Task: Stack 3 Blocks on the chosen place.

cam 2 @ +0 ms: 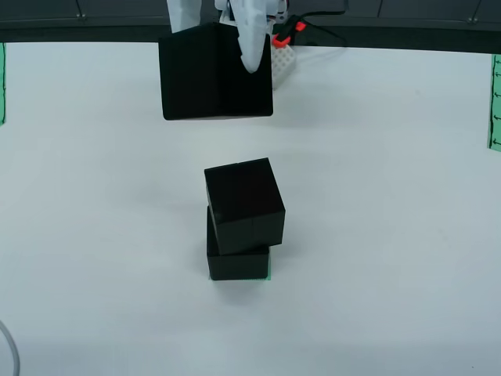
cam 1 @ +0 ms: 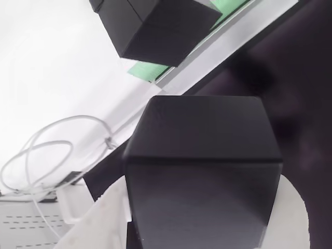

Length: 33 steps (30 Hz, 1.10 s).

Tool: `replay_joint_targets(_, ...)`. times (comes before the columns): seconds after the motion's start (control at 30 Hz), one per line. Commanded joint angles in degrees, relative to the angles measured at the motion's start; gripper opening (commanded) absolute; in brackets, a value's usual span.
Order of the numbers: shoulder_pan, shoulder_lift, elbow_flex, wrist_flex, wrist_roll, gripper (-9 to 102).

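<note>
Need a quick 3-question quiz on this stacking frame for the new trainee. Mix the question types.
1. True or false: in the view from above, the gripper holds a black block up, away from the stack.
2. How many blocks are already stacked on the green striped patch?
A) none B) one C) two D) three
3. How does the upper stacked block sit on the lower stacked block?

Key:
1. True. A white finger overlaps the held block's top.
2. C.
3. Twisted and offset: it is not square with the lower one, and overhangs to the right in the view from above.
</note>
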Motion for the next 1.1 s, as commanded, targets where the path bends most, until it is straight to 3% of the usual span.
replay_joint_targets(0.0, 1.23, 5.54, 7.03, -9.05, -5.89, 17)
replay_joint_targets(0.4, 3.16, 16.35, 29.0, -38.85, -20.74, 18)
replay_joint_targets(0.73, 0.79, 23.91, 44.3, -52.73, -25.66, 18)
replay_joint_targets(0.93, 0.09, 26.1, 54.84, -66.45, -29.44, 18)
replay_joint_targets(1.07, -0.44, 25.93, 56.78, -69.17, -30.5, 18)
